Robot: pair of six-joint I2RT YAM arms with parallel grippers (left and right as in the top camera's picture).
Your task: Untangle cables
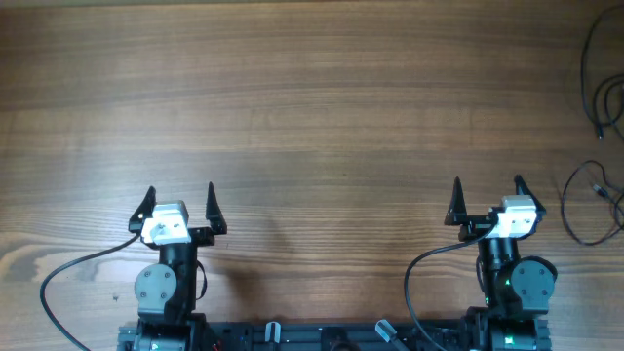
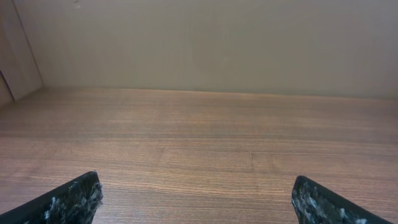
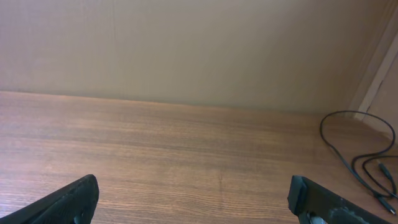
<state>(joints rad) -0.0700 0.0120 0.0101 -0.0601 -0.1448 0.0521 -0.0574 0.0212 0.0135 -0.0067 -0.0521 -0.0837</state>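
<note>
The cables (image 1: 597, 180) are thin black wires lying in loose loops at the table's far right edge, running partly out of the overhead view. In the right wrist view the cables (image 3: 348, 155) curve across the wood at the right, with a small plug near the frame edge. My right gripper (image 1: 487, 198) stands open near the front of the table, left of the cables and apart from them. Open as well, my left gripper (image 1: 179, 201) sits at the front left with only bare wood between its fingers (image 2: 78, 200).
The wooden table (image 1: 312, 127) stretches from the grippers to the back wall (image 2: 205, 43). Black arm cables (image 1: 78, 268) loop from both grippers back toward the front edge.
</note>
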